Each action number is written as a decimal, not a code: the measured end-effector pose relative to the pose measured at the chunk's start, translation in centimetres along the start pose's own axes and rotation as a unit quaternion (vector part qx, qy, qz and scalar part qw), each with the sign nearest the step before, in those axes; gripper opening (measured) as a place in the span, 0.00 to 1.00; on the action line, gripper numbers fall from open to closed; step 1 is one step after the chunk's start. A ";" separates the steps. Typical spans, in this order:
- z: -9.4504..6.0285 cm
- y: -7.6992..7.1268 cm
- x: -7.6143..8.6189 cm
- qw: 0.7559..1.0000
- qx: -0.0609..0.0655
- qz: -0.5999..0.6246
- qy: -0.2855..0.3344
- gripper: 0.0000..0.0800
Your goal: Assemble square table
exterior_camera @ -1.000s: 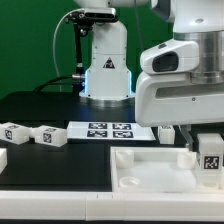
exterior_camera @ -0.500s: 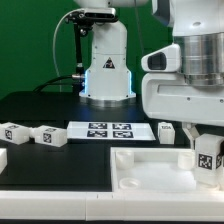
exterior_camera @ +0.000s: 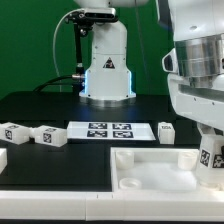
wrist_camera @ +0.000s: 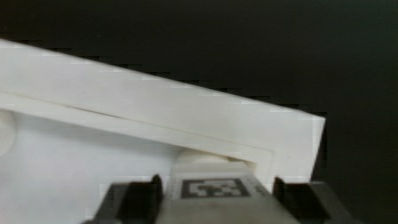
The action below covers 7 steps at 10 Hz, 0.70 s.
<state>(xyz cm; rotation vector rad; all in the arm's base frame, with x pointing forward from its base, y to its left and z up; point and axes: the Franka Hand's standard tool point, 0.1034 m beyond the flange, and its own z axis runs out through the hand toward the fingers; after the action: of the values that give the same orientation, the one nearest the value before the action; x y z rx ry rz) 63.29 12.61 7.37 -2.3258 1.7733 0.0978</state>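
The white square table top [exterior_camera: 150, 172] lies at the front of the exterior view, with a round hole near its left corner. My gripper [exterior_camera: 210, 148] hangs over the top's right end, shut on a white leg [exterior_camera: 212, 160] that shows a black-and-white tag. In the wrist view the tagged leg [wrist_camera: 217, 190] sits between the two dark fingers [wrist_camera: 128, 202], just above a corner of the top [wrist_camera: 143, 115]. Two loose legs [exterior_camera: 12, 133] [exterior_camera: 47, 136] lie at the left, and a third leg [exterior_camera: 166, 132] lies beside the marker board.
The marker board [exterior_camera: 110, 130] lies flat in the middle of the black table. Behind it stands the arm's base [exterior_camera: 105, 62] with cables. A white piece [exterior_camera: 2, 158] pokes in at the left edge.
The arm has shifted the held leg only a little, still over the top's right end near the exterior view's right edge. The loose legs have not moved.
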 end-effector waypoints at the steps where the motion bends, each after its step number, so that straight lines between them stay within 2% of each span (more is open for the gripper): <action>1: 0.0 0.1 0.0 0.997 -0.005 -0.074 0.007 0.60; 2: -0.1 0.0 0.2 0.988 -0.005 -0.151 0.010 0.74; 3: -0.2 -0.1 0.2 0.972 -0.010 -0.234 0.014 0.74; 4: -0.2 -0.2 0.1 0.959 -0.011 -0.282 0.016 0.79; 6: -0.1 0.0 0.3 0.940 -0.014 -0.341 0.016 0.81; 7: -0.1 0.0 0.4 0.921 -0.017 -0.389 0.017 0.81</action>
<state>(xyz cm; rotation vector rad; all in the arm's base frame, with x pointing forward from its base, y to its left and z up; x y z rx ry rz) 63.41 12.18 7.43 -2.8716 0.7405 -0.0428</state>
